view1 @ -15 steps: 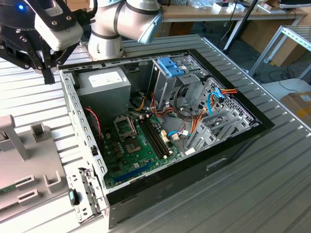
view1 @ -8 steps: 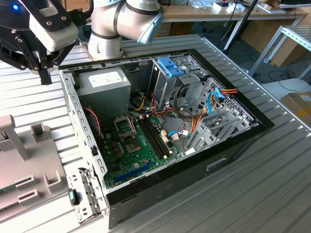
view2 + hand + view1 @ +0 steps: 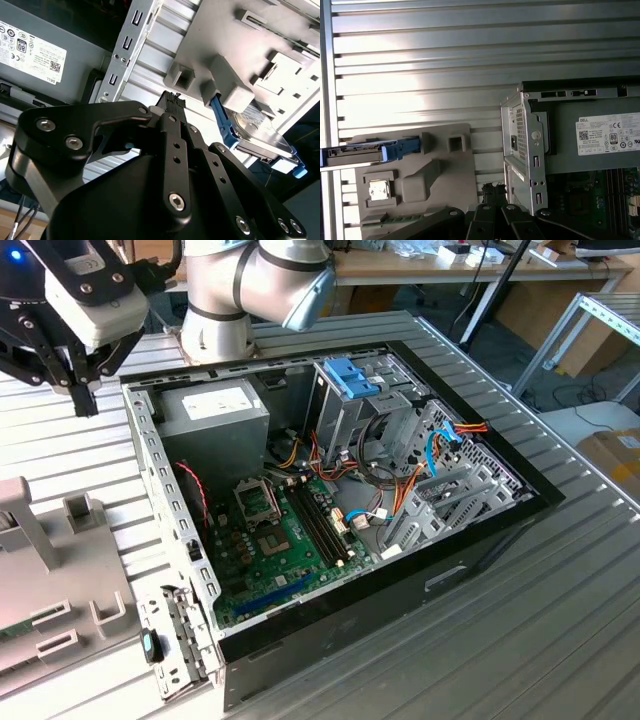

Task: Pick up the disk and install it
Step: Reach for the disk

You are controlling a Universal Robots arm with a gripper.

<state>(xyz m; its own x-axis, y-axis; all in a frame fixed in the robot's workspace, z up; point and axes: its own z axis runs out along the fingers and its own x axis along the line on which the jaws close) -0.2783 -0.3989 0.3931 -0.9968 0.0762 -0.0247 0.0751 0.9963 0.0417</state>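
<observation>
The computer case (image 3: 330, 510) lies on the counter (image 3: 560, 640). Beside it, at the exterior view's left, sits a fixture block (image 3: 60, 590). The disk (image 3: 355, 156) rests in it, apparently on edge, away from the case. The claw (image 3: 85, 400) hangs between case and block.

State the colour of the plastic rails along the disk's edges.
Blue rails on the disk, best in the second wrist view.
</observation>
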